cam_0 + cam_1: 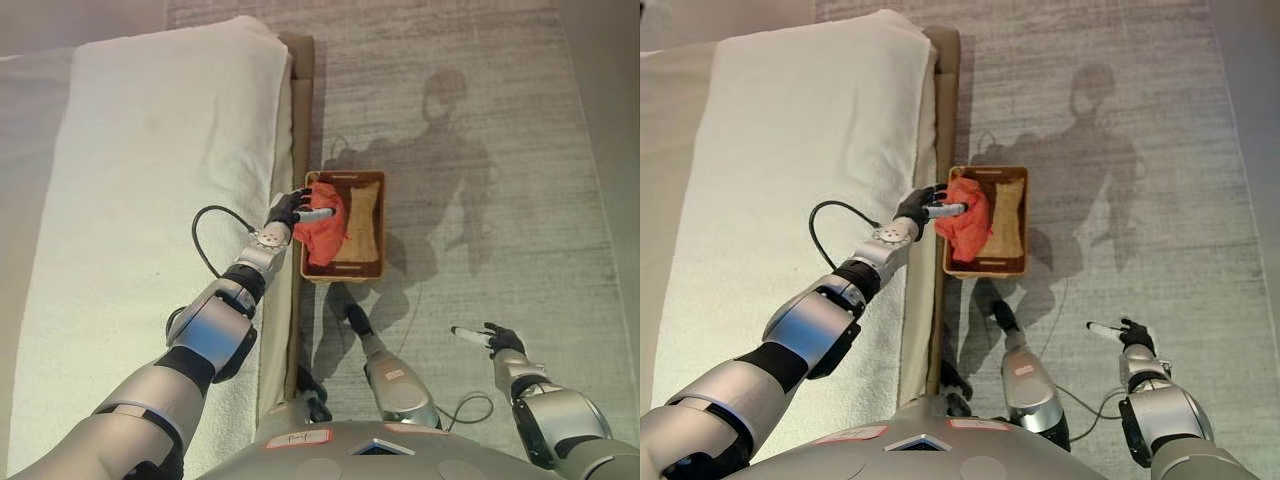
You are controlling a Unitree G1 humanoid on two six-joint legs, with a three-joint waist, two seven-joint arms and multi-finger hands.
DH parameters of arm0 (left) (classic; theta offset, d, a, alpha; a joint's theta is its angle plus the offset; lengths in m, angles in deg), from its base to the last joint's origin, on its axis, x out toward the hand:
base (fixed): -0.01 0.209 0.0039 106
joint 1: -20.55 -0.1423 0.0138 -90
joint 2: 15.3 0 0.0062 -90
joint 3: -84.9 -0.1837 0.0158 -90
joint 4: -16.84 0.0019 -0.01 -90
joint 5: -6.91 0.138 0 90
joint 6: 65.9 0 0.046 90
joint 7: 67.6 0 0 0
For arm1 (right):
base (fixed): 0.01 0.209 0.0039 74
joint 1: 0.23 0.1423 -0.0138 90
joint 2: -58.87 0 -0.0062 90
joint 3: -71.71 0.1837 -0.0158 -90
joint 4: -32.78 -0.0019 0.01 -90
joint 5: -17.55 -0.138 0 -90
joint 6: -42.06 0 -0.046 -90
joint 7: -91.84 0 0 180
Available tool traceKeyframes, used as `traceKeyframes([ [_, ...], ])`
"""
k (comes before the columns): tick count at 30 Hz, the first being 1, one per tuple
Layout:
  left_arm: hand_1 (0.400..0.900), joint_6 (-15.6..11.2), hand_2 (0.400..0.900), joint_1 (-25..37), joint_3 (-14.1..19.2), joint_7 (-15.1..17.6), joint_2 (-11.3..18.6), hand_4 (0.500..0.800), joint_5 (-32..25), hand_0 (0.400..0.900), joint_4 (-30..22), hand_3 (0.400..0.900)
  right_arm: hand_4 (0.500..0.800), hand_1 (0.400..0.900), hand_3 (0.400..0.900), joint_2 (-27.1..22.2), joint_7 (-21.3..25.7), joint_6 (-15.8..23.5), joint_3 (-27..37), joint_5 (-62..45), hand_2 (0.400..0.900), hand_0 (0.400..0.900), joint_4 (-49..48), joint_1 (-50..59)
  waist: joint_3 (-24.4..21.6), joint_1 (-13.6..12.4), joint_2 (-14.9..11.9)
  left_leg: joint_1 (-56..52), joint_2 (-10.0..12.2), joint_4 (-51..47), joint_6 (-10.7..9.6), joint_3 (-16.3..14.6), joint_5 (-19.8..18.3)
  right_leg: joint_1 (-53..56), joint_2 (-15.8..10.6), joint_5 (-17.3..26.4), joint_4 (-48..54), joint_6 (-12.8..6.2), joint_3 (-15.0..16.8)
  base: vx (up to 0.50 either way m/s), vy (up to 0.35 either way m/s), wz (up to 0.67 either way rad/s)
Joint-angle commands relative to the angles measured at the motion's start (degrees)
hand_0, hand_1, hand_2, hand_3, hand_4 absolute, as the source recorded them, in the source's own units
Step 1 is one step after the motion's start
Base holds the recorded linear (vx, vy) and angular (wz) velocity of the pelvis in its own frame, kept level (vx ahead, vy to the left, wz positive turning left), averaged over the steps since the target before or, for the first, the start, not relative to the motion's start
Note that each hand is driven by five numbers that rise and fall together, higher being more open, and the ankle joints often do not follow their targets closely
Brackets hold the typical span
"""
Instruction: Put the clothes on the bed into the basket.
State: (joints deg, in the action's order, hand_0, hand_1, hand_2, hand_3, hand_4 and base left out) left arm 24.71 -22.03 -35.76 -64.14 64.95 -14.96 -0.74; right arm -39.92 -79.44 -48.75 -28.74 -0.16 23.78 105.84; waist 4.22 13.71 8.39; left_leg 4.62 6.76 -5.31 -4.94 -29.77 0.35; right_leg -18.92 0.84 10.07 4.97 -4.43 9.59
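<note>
Grey woven carpet (pixel 500 130) underfoot, spread across the floor to the right of the bed.

Right robot hand (pixel 497 339), low at the right, over the carpet and well apart from the basket: fingers straight and relaxed, one white-tipped finger stretched out to the left, nothing held.

Left robot hand (pixel 293 210), reached forward past the bed's edge to the left rim of the basket: fingers spread at the red cloth (pixel 325 230), a white-covered finger laid across the top of it.

Red cloth, crumpled, bunched at the left side of the basket; part hangs inside, part sits over the left rim. Whether it touches the basket's bottom cannot be told.

Tan woven basket (pixel 375 262), rectangular, on the carpet just beside the bed frame. Inside, to the right of the red cloth, a beige cloth (pixel 362 225) laid lengthwise along the bottom.

Brown wooden bed frame (pixel 302 110), a narrow strip along the right side of the bed, touching or nearly touching the basket's left wall.

White bed (pixel 160 150), covered with a pale, textured sheet, along the left side from near to far.
</note>
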Motion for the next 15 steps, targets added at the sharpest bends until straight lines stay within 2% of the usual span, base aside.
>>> traceKeyframes([
  [1, 0.9, -1.8, 0.9, 4.0, 1.4, -0.6, 0.8, 0.8, 5.3, 0.9, 3.2, 0.9, 0.8, 0.9, 0.9, -4.5, -1.0, -0.5, -1.8, -0.3, 0.9, 0.9, 5.1, 3.2, 0.1, -0.1, 1.9, -2.7, 0.6, 0.3, -1.3, 4.7, -1.2, 4.7, -0.2, -5.7, 0.0, -1.78, -7.3, -0.05, 0.0, 0.33],
  [5, 0.9, -1.8, 0.9, 2.3, 1.9, -1.0, 0.8, 0.8, 6.8, 0.9, 3.8, 0.9, 0.8, 0.9, 0.9, -3.8, -2.0, -0.6, -2.2, -0.1, 0.9, 0.9, 5.2, 3.1, 0.2, -0.7, 2.3, -3.0, 0.0, 0.3, -1.0, 5.8, -1.2, 5.9, -0.6, -6.0, 0.0, -1.77, -8.2, -0.05, 0.016, 0.17],
  [9, 0.9, -2.0, 0.9, -2.2, 3.3, -1.2, 1.9, 0.8, 6.7, 0.9, 3.3, 0.9, 0.8, 0.9, 0.9, -3.4, -2.7, -0.9, -1.8, 0.6, 0.9, 0.9, 5.7, 2.9, -0.2, -2.0, 2.4, -4.3, -0.5, 0.3, -0.7, 6.6, -1.4, 7.8, -1.1, -6.5, 0.0, -1.84, -9.0, -0.04, 0.02, 0.15],
  [14, 0.9, -2.5, 0.9, -11.9, 5.0, -1.9, 3.0, 0.8, 8.0, 0.9, 2.5, 0.9, 0.8, 0.9, 0.9, -1.9, -3.7, -0.8, -0.9, 1.1, 0.9, 0.9, 5.3, 2.4, -0.7, -4.0, 1.2, -6.4, -1.2, 0.3, -0.3, 8.3, -1.5, 11.0, -1.8, -7.2, 0.0, -1.86, -10.4, -0.06, 0.014, 0.19],
  [15, 0.9, -2.4, 0.9, -14.3, 5.6, -2.3, 3.6, 0.8, 8.9, 0.9, 2.8, 0.9, 0.8, 0.9, 0.9, -1.3, -4.0, -0.7, -0.8, 1.1, 0.9, 0.9, 5.0, 2.2, -1.0, -4.7, 0.4, -6.1, -1.3, 0.3, 0.0, 8.0, -0.5, 10.9, -2.0, -6.4, 0.0, -1.41, -10.5, -0.14, -0.019, 0.22],
])
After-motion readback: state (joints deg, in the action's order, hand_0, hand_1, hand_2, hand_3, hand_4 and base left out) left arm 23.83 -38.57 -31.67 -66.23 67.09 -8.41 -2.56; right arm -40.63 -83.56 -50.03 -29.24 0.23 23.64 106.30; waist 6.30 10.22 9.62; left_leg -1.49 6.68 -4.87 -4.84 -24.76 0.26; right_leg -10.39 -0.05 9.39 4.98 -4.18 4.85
